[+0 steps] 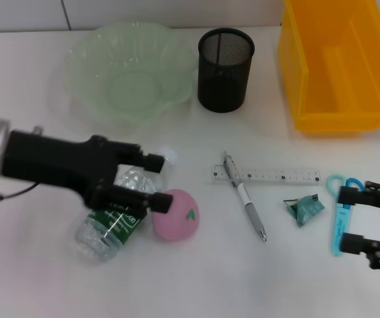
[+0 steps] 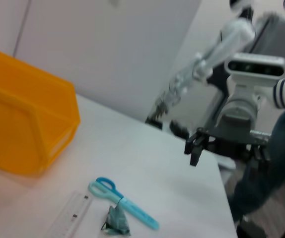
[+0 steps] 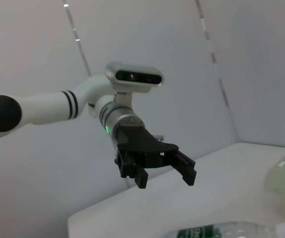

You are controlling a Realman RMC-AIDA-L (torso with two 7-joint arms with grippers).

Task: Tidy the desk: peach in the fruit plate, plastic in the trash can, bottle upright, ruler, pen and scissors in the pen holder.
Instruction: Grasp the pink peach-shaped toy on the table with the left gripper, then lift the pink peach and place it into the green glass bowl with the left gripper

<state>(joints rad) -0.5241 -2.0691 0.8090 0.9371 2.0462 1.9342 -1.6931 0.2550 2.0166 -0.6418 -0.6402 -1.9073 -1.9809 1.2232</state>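
A clear plastic bottle with a green label lies on its side at the front left. A pink peach touches it. My left gripper is open well above the bottle and the peach. It also shows in the right wrist view, open. My right gripper is open at the front right, its fingers high above the blue scissors. A crumpled teal plastic wrapper, a pen and a clear ruler lie in the middle.
A green fruit plate stands at the back left. A black mesh pen holder is at the back centre. A yellow bin is at the back right. The pen lies across the ruler's left end.
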